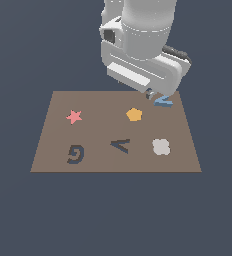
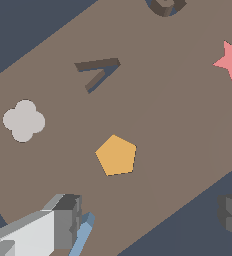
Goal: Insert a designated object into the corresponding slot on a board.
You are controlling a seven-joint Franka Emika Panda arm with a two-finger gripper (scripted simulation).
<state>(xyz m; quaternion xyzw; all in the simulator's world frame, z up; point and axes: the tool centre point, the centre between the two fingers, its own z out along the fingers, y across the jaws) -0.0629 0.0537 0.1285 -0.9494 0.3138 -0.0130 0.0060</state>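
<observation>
One blue chevron (image 1: 164,101) lies at the board's (image 1: 48,150) upper right in the exterior view, just under the arm's gripper (image 1: 153,95). Its fingers (image 2: 67,220) stand wide apart, one beside the chevron, seemingly touching it without any grasp. Centre frame sits the dark slot (image 1: 121,145), on the brown board, against a plain slate ground.

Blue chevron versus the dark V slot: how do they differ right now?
The blue chevron is a light-blue piece at the board's far edge, under the gripper; the V slot is a near-black recess mid-board, out in the open. Both share a V outline of similar size.
</observation>
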